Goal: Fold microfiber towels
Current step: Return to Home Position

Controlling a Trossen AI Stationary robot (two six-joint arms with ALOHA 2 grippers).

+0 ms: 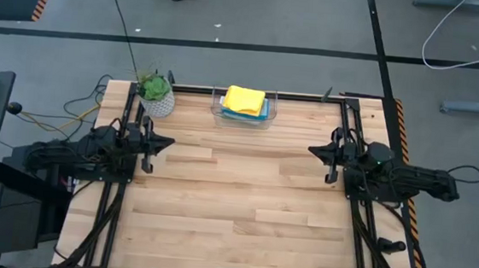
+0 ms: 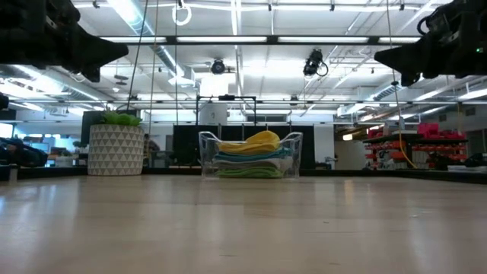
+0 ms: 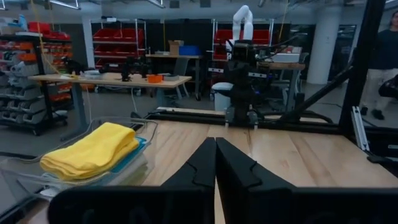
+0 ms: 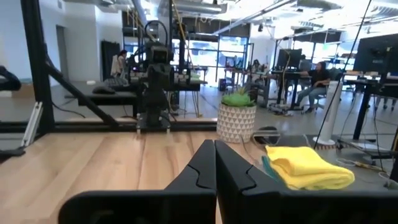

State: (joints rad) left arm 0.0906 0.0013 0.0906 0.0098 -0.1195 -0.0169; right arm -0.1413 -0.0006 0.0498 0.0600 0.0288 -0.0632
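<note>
Though yellow towel (image 1: 244, 98) mostly covers stack (image 2: 249, 166) in bin (image 2: 205, 156), left gripper (image 3: 215, 143), right gripper (image 4: 215, 145) pressed together

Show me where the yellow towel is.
In the high view, the yellow towel lies topmost in the clear bin at the far edge of the table, right of the potted plant.

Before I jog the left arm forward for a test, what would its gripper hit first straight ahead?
The left gripper would likely meet the right gripper, facing it across the table. The way between looks free; the towel bin sits aside.
</note>
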